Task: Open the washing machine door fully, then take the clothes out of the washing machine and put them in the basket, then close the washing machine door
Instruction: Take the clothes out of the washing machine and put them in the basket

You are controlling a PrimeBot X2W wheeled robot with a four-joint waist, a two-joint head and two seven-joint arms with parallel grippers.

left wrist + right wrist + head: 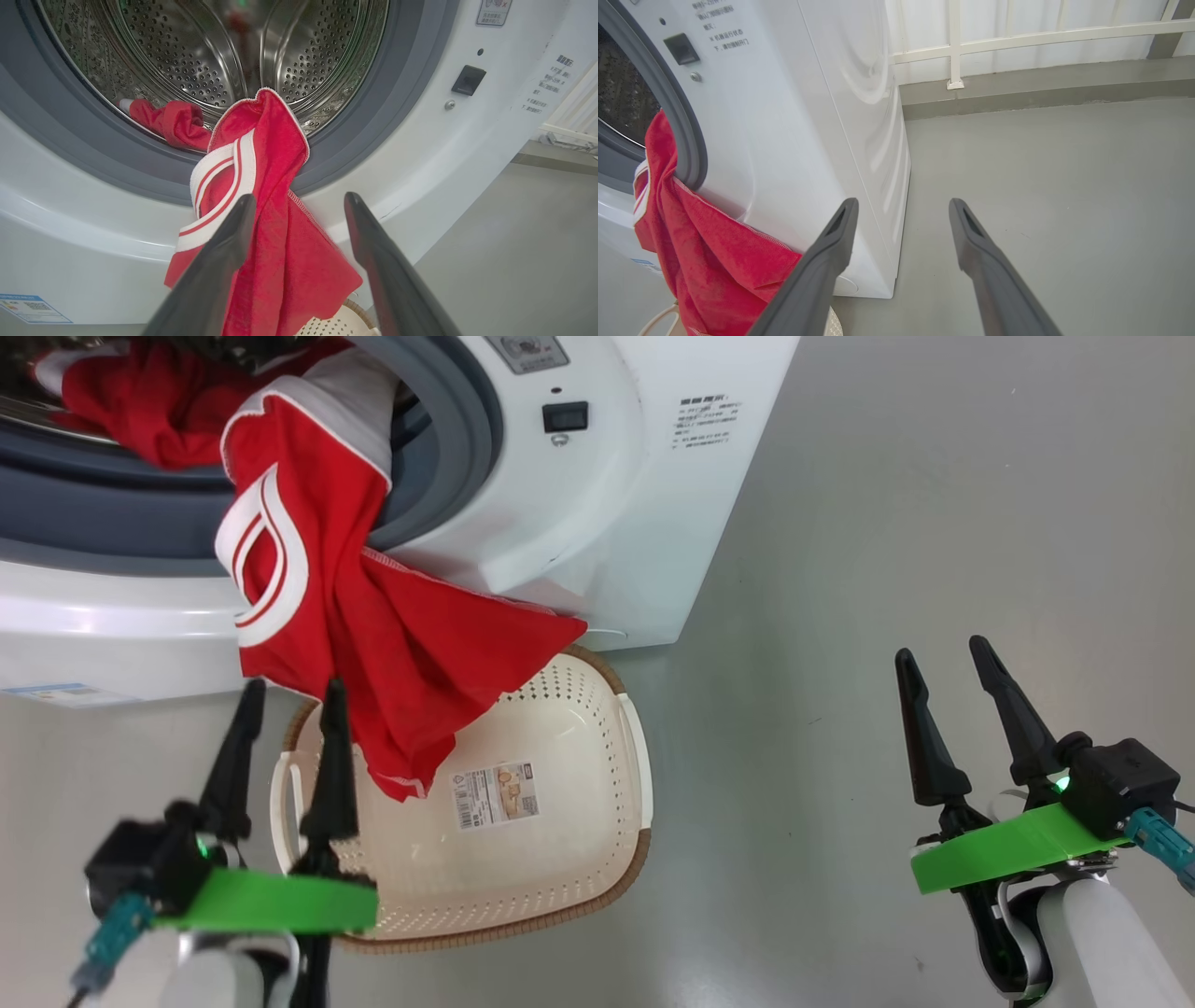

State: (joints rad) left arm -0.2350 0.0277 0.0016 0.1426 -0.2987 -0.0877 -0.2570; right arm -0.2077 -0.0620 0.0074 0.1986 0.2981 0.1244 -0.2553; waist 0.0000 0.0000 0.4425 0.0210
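left gripper [292,695]: low at near left, fingers pointing far toward the washing machine [597,523], jaws spread wide, nothing pinched
right gripper [941,653]: near right, over bare floor [887,523], fingers also pointing far, jaws wide apart, empty; in its wrist view it aims just past the washer's right front corner, well apart from the cloth
clothes [373,625]: red garment with white stripe trim and a grey part hangs out of the opening over the grey rubber ring [93,149] and down the white front; its lower end dangles over the basket [569,821]
a second red bunch [173,123] lies inside the steel drum [196,60], on the left of the opening
basket: on the floor just in front of the washer, its far rim under the hanging cloth, label on its bottom showing
cloth vs left gripper: the hanging part sits right ahead of the fingertips; in the left wrist view it runs behind the left finger and into the gap between the two. Contact: cannot tell
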